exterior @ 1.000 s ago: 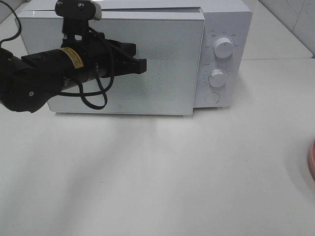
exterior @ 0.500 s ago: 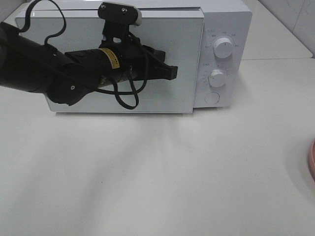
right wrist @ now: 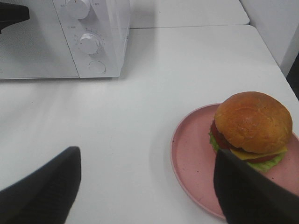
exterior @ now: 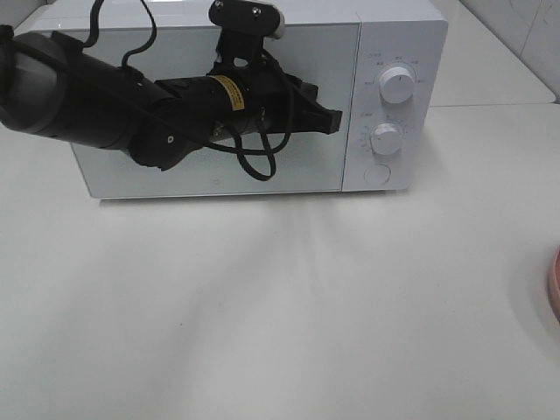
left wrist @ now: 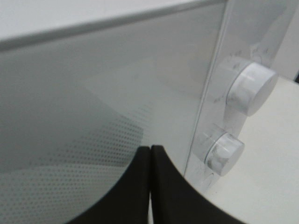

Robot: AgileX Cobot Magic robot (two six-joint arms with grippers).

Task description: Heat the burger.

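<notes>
Left pincer (exterior: 328, 121), tips together, sits on microwave door (exterior: 210, 171) near knobs; w/ burger (right wrist: 251, 129) still out, hook door edge, don't push. Right pincer (right wrist: 145, 186) apart.

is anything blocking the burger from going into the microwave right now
Yes: the microwave door is closed, with the shut left gripper at its front. The burger sits outside on the pink plate.
</notes>
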